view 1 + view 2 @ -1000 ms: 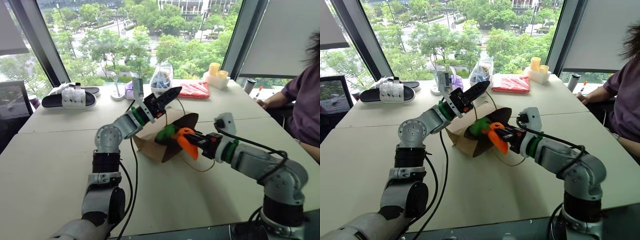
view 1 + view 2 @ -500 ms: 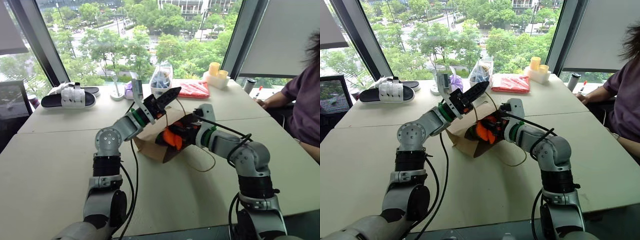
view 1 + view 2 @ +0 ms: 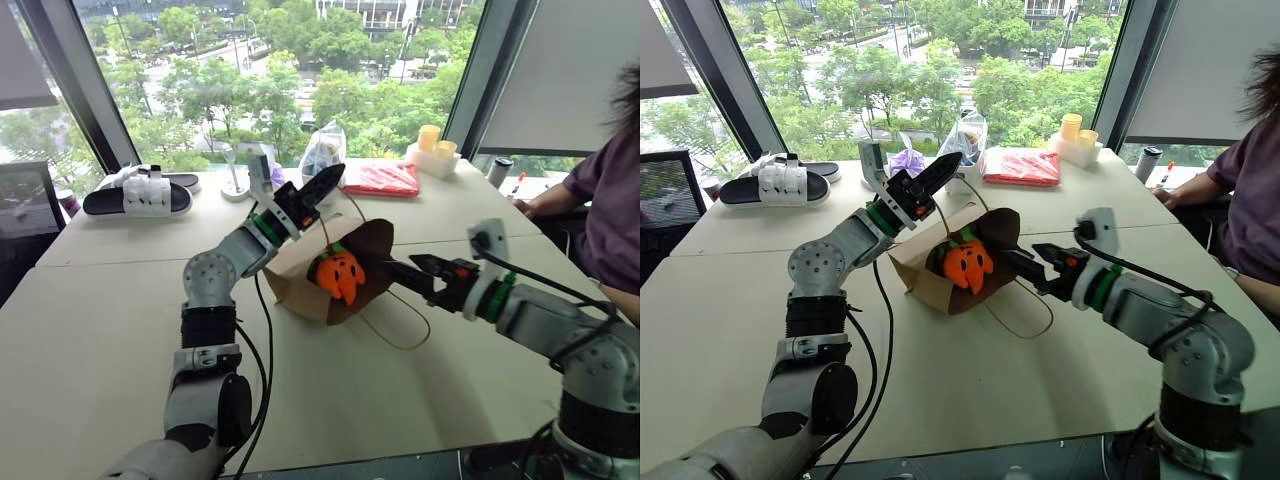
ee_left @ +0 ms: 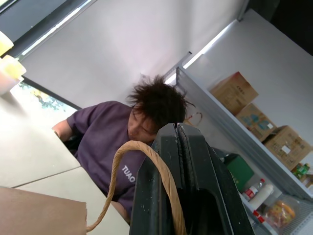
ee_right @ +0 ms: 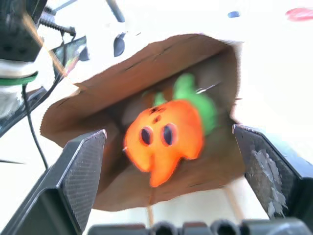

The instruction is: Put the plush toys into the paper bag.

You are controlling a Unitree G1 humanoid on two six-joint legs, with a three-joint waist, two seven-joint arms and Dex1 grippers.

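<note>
Paper bag: the brown paper bag (image 3: 320, 285) lay on its side on the white counter (image 3: 110, 330), mouth turned toward the right arm, one loop handle trailing on the counter in front of it.
Orange plush toy: the orange plush toy (image 3: 339, 275) sat in the mouth of the bag, its face turned outward, free of either gripper.
Green plush toy: the green plush toy (image 5: 198, 105) lay deeper in the bag, just behind the orange one and touching it.
Left gripper: the left gripper (image 3: 322, 187) was raised above the far edge of the bag; its jaws were closed tight on the bag handle (image 4: 146, 166), which looped up from the bag's rim and ran between them.
Right gripper: the right gripper (image 3: 395, 272) pointed at the bag's mouth from just outside it; its jaws stood wide apart and held nothing, one on each side of the opening in the wrist view.
Far side of counter: a pair of black-and-white slippers (image 3: 140, 195), a purple cloth bundle (image 3: 906, 161), a clear plastic bag of items (image 3: 322, 155), a red packet (image 3: 390, 180) and yellow cups (image 3: 434, 142) stood near the window.
Person: a person in a purple shirt (image 3: 605, 210) sat at the counter's right end, well apart from the bag.
</note>
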